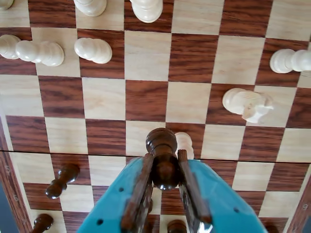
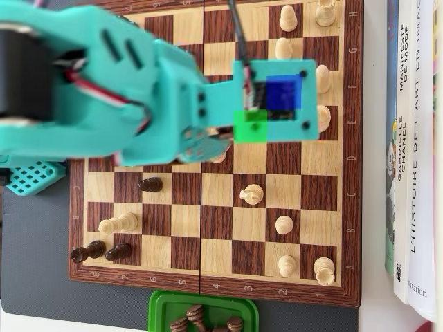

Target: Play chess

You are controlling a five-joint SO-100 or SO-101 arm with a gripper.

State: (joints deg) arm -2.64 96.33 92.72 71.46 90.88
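While the wrist view looks down the turquoise tool (image 1: pixel 165 179), its two fingers (image 1: pixel 138 194) are clamped on a dark brown chess piece (image 1: pixel 163 158), whose rounded head rises between them above the chessboard (image 1: pixel 146 58). A white pawn (image 1: pixel 184 143) stands just behind the held piece. A white knight (image 1: pixel 248 104) lies to the right in this view; white pieces (image 1: pixel 92 49) lie at upper left, and a dark pawn (image 1: pixel 61 180) stands at lower left. From overhead, the turquoise arm (image 2: pixel 124 97) covers the upper left of the board (image 2: pixel 214 238) and hides the tool. A dark pawn (image 2: pixel 149 185) stands alone below the arm. Captured dark pieces sit in a green tray (image 2: pixel 160 311) at the board's lower edge; books (image 2: pixel 415 152) lie to the right.
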